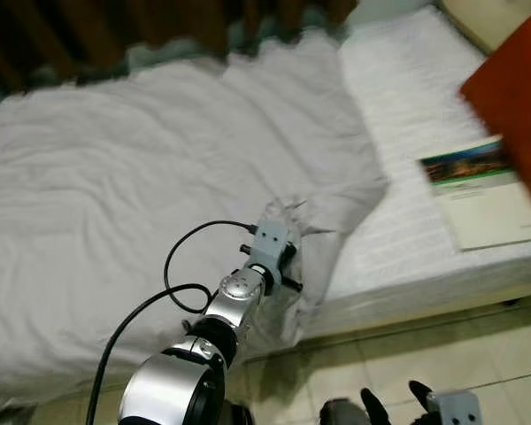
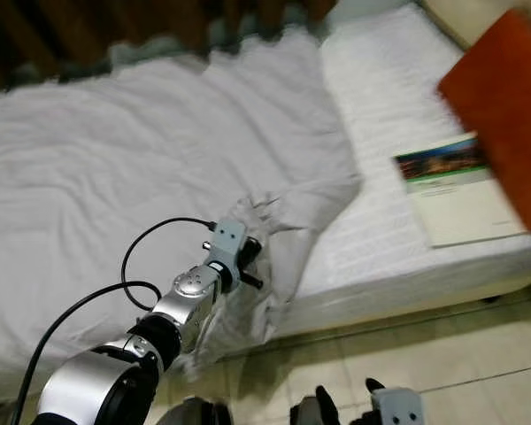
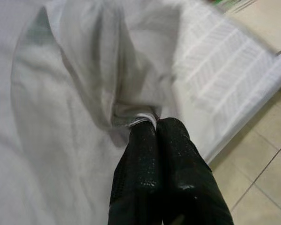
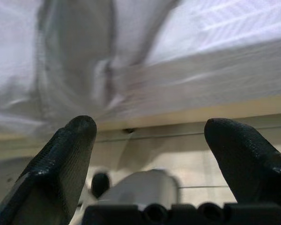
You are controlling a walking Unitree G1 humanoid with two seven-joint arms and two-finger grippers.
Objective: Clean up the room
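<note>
A white blanket [image 1: 150,168] covers most of the bed, its corner bunched up near the bed's near edge. My left gripper [image 3: 152,124] is shut on that bunched corner of the blanket [image 3: 131,70], and the left arm [image 1: 248,283] reaches up to it from below. My right gripper [image 4: 147,136] is open with nothing between its fingers, low over the tiled floor in front of the bed; its black fingertips [image 1: 372,405] show at the bottom edge of the eye view.
The bare white mattress [image 1: 407,106] lies to the right of the blanket. On it rest a booklet with a green photo cover [image 1: 482,190] and an orange-red cushion [image 1: 518,88] partly over it. Beige floor tiles [image 1: 442,354] run along the bed's near side.
</note>
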